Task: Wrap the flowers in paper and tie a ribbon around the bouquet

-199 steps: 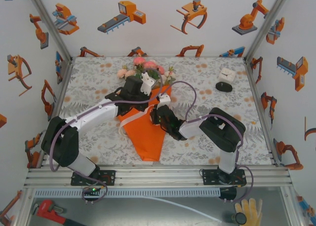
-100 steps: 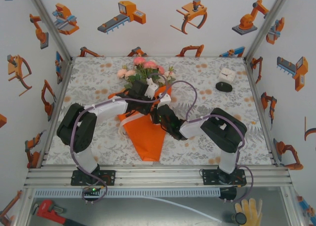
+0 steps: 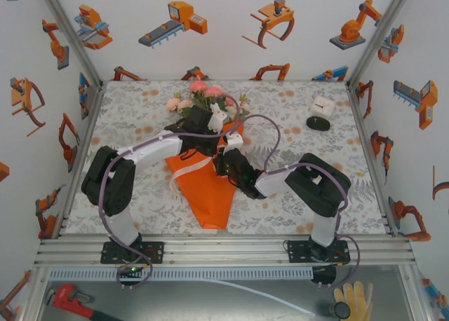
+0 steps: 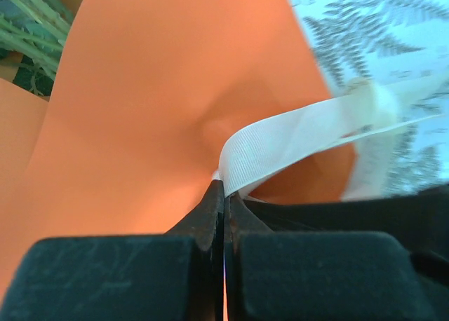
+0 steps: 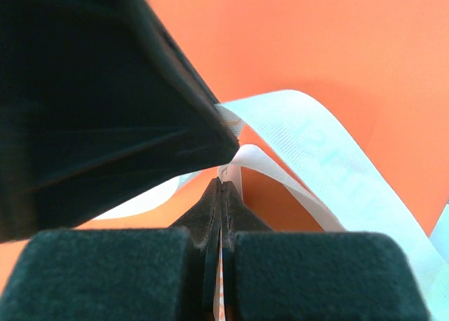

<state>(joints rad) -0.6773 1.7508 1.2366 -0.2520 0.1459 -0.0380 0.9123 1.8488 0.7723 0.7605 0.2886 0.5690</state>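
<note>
The bouquet lies mid-table: an orange paper (image 3: 207,195) cone with its tip toward me and the pink and cream flowers (image 3: 207,97) at its far, wide end. A cream ribbon (image 3: 188,169) crosses the cone's waist. My left gripper (image 3: 210,150) is shut on a loop of the ribbon (image 4: 295,142) just above the paper (image 4: 140,90); green stems (image 4: 28,19) show at the upper left. My right gripper (image 3: 223,158) sits right beside it, shut on another fold of the ribbon (image 5: 323,153) over the paper (image 5: 316,41). The left gripper's dark finger (image 5: 105,104) looms close in the right wrist view.
A small white box on a black disc (image 3: 320,112) stands at the back right of the floral tablecloth (image 3: 140,118). Walls with orange stickers close in three sides. A red wrench (image 3: 66,296) and a glove (image 3: 354,296) lie below the front rail.
My left arm lowered its gripper over the cone's waist beside the right gripper, then shut on the ribbon. The right arm has barely moved.
</note>
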